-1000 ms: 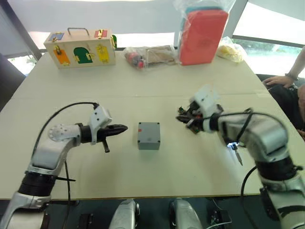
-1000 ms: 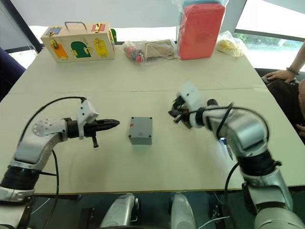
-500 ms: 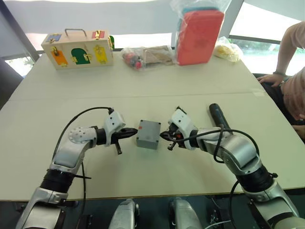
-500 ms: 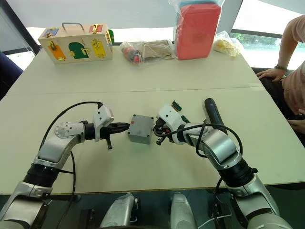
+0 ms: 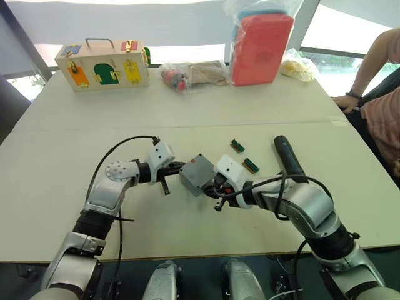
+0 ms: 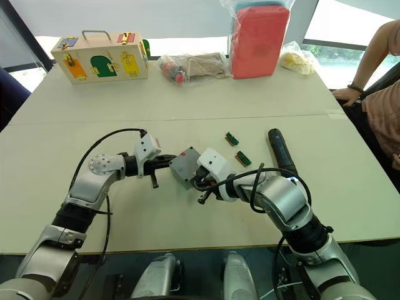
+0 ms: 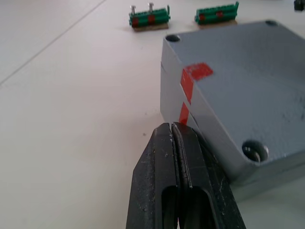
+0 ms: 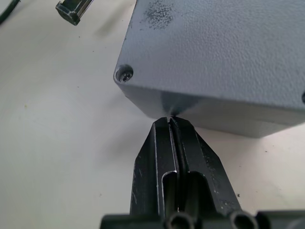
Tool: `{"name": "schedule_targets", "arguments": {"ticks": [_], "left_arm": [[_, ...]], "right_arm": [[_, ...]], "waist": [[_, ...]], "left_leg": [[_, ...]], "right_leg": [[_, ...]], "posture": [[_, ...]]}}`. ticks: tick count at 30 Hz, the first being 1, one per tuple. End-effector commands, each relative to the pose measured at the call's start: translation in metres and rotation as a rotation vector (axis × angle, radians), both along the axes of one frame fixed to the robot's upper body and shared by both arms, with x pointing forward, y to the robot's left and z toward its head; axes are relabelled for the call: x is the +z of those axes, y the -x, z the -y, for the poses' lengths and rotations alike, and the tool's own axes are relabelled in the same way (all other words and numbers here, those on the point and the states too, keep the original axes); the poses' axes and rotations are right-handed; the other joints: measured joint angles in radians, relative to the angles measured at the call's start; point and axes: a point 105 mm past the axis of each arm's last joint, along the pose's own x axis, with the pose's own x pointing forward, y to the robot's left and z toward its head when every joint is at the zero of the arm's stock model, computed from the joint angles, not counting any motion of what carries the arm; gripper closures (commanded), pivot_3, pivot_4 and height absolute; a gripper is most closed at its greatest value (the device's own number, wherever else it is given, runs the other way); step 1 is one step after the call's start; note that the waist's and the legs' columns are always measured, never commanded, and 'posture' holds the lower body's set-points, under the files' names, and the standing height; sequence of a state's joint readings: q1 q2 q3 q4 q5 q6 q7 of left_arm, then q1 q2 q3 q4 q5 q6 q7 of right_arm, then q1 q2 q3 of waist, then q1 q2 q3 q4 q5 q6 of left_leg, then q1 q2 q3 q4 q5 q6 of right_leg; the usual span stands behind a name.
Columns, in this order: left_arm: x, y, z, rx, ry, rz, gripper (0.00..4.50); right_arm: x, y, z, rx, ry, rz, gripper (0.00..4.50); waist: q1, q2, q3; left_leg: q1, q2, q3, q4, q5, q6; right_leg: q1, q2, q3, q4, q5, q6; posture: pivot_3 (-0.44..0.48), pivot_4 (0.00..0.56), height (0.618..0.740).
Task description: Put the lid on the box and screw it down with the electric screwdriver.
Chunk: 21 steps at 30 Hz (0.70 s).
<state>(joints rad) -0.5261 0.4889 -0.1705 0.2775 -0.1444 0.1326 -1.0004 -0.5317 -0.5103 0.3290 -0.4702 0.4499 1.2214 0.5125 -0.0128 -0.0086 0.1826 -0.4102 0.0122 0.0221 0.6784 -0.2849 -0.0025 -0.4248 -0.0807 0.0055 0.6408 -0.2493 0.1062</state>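
Both claws, left [image 7: 172, 128] and right [image 8: 170, 121], are closed against 1 box [image 5: 199, 174]; 2 green pieces [image 5: 244, 155], 1 electric screwdriver [image 5: 287, 157] lie beside.

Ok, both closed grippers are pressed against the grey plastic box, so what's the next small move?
Probably back the right gripper off towards the thick black electric screwdriver lying on the table. The lid already sits on the grey plastic box, and the left gripper, shut, braces its corner.

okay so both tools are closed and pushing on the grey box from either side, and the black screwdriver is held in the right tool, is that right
Not quite. The electric screwdriver is not held: the left eye view shows it lying on the table behind the right arm. The rest holds: the left tool and the right tool are both shut, their tips against opposite sides of the box.
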Motion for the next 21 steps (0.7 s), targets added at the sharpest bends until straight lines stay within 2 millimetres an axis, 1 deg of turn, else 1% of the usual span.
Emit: {"name": "schedule_targets", "arguments": {"ticks": [1, 4, 7, 10, 12, 16, 21], "left_arm": [[0.011, -0.003, -0.021, 0.008, -0.052, 0.058, 4.50], [0.013, 0.002, -0.033, -0.002, -0.074, 0.053, 4.50], [0.013, 0.016, -0.034, -0.048, -0.078, 0.014, 4.50], [0.012, 0.034, -0.024, -0.108, -0.056, -0.031, 4.50], [0.010, 0.039, -0.016, -0.118, -0.041, -0.041, 4.50], [0.008, 0.039, -0.008, -0.104, -0.027, -0.035, 4.50], [0.008, 0.030, -0.006, -0.071, -0.050, 0.003, 4.50]], "right_arm": [[0.034, -0.015, 0.016, -0.045, -0.002, 0.136, 4.46], [0.039, -0.028, 0.031, -0.090, 0.014, 0.174, 4.46], [0.039, -0.042, 0.040, -0.125, 0.016, 0.199, 4.46], [0.037, -0.054, 0.036, -0.127, -0.025, 0.206, 4.46], [0.033, -0.058, 0.031, -0.108, -0.040, 0.212, 4.46], [0.025, -0.060, 0.021, -0.070, -0.074, 0.194, 4.46], [0.011, -0.052, 0.012, -0.011, -0.078, 0.157, 4.46]], "waist": [[0.000, 0.000, 0.000], [0.001, 0.000, 0.000], [0.000, 0.000, 0.000], [-0.001, 0.000, 0.000], [-0.001, 0.000, 0.000], [0.002, 0.000, 0.000], [0.002, 0.000, 0.000]], "left_leg": [[0.000, 0.000, 0.000, 0.000, 0.000, 0.000], [0.000, 0.000, 0.000, 0.000, 0.000, 0.000], [0.000, 0.000, 0.000, 0.000, 0.000, 0.000], [0.000, 0.000, 0.000, 0.000, 0.000, 0.000], [0.000, 0.001, 0.000, 0.000, 0.000, 0.000], [0.000, 0.000, 0.001, 0.002, 0.000, 0.000], [0.000, 0.000, 0.001, 0.002, 0.000, 0.000]], "right_leg": [[0.000, 0.000, 0.000, 0.000, 0.000, 0.000], [0.000, 0.000, 0.000, 0.000, 0.000, 0.000], [0.000, 0.000, 0.000, 0.000, 0.000, 0.000], [0.000, 0.000, 0.000, 0.000, 0.000, 0.000], [0.000, 0.000, 0.001, 0.000, 0.000, 0.000], [0.000, 0.000, 0.000, 0.002, 0.000, 0.000], [0.000, 0.000, 0.000, 0.003, 0.000, 0.000]], "posture": [[0.000, 0.150, 0.730], [0.000, 0.150, 0.730], [0.000, 0.150, 0.730], [0.000, 0.150, 0.730], [0.000, 0.150, 0.730], [0.000, 0.150, 0.730], [0.000, 0.150, 0.730]]}}
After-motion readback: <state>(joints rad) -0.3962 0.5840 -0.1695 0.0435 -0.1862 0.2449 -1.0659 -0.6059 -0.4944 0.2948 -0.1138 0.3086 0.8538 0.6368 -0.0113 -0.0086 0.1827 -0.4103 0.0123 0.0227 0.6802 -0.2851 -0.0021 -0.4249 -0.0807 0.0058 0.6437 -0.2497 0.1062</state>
